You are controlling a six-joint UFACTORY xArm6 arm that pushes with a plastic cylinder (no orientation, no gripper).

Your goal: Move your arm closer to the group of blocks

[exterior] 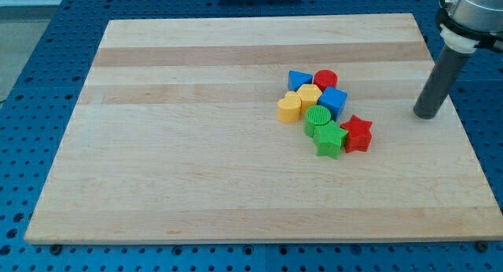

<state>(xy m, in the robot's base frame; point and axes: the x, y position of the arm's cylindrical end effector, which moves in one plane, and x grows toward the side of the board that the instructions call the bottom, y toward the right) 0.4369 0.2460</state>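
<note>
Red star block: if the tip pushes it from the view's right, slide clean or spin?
Likely spins: the red star has points, so contact may land off-centre. It touches the green star, so that probably moves too. My tip stands apart, to its right.

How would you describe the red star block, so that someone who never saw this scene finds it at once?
On the wooden board, find the cluster of blocks right of centre. The red star sits at its lower right edge, touching the green star. It is the block nearest my tip; the other red block is round.
</note>
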